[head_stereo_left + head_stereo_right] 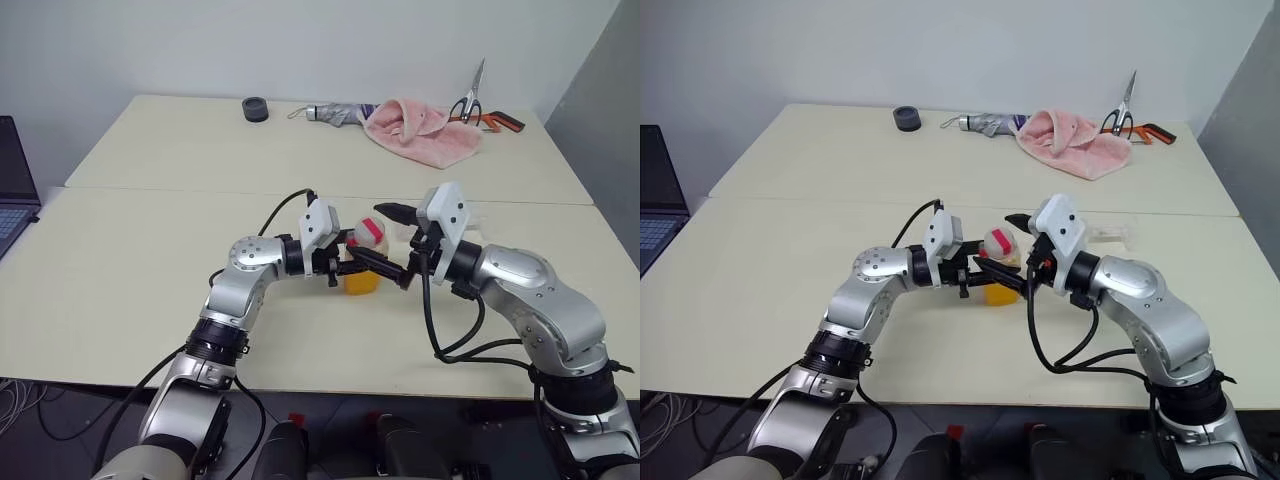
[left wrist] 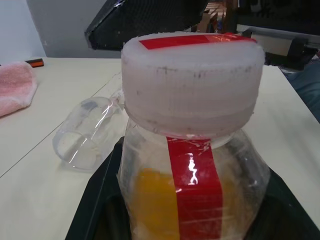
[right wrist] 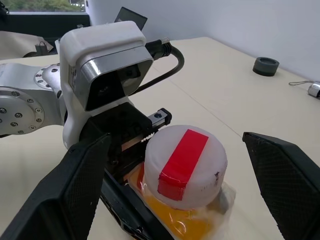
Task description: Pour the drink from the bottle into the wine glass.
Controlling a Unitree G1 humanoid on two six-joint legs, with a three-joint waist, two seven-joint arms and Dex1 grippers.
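2 pale cream tables stand pushed together, a seam running across between them, forming one wide tabletop (image 1: 150, 300). A plain white wall (image 1: 300, 40) rises behind the far edge, and a grey panel (image 1: 610, 90) closes the right corner. The light is soft and even. At the left edge, the corner of a dark laptop (image 1: 12, 190) sits off the tabletop.

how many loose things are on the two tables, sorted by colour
pink: 1, towel
black: 1, tape roll
grey: 1, folded umbrella
metal: 1, scissors
clear: 2, bottle with orange drink, wine glass lying down
orange and black: 1, tool
total: 7
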